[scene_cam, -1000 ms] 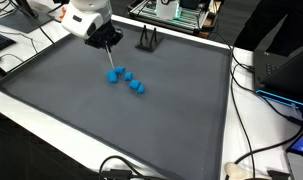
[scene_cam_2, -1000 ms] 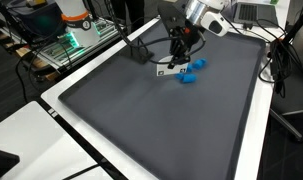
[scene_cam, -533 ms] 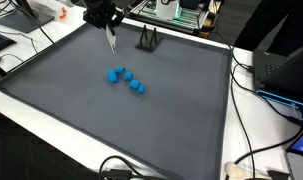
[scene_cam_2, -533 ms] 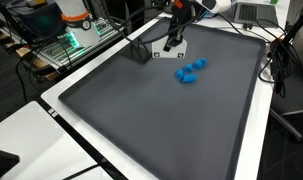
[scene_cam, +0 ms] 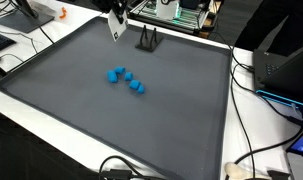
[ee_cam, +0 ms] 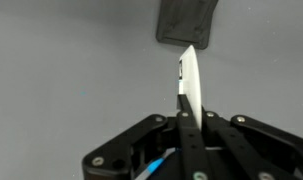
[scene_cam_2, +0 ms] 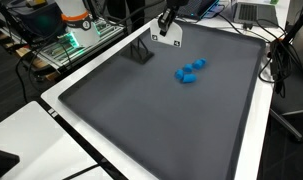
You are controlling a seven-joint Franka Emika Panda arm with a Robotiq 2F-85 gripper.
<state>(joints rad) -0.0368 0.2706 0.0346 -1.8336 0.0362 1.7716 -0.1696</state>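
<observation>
Right, nearest the cam in an exterior view: black cables (scene_cam: pixel 116 168) on the front edge of the white desk (scene_cam: pixel 41 130), then a big dark-grey mat (scene_cam: pixel 181 120) covering most of it. Approx mid-mat, a tight cluster of small blue blocks (scene_cam: pixel 125 79), touching or nearly so, w/ nothing gripping them. Further back, near the mat's far edge, the fingers (ee_cam: pixel 188 150) are closed on a broad, flat white plate (scene_cam: pixel 115 27), pinching its top end so it hangs wide edge down. It's well apart from the blocks and looks clear of the mat, tho can't be sure. Wrist view shows the plate edge-on, sticking out past the fingertips. Just beyond it, a small black stand (scene_cam: pixel 148 40) sits upright on the mat, close beside the plate, not touching.
</observation>
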